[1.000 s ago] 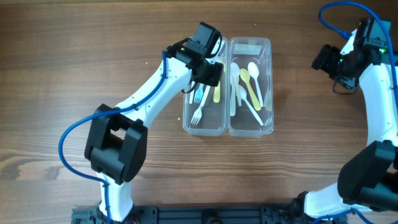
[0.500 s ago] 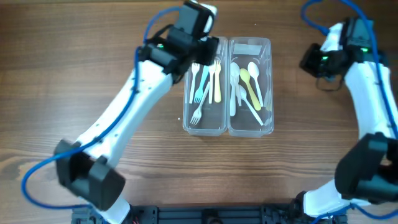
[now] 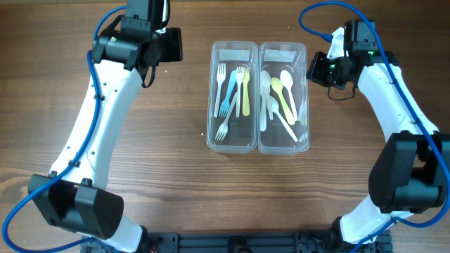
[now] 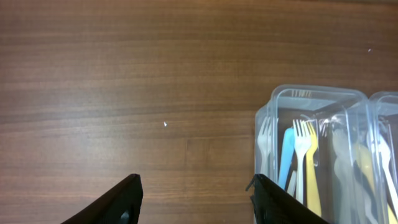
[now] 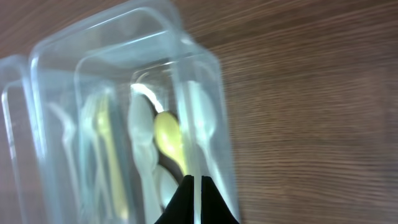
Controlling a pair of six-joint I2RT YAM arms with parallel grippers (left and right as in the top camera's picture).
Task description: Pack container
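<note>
Left hand withdrawn from fork tub, forks left inside.
It hangs spread and empty toward the far-left corner; right hand pressed together beside spoon tub, mid-bench. Packing looks nearly done.

Setting: probably robotics lab bench. Evidence: wood-grain table carried left arm and right arm, both blue-cabled; black base rail ran along near edge.

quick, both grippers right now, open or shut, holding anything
Left gripper: open, empty.
Right gripper: shut, nothing in it.
</note>
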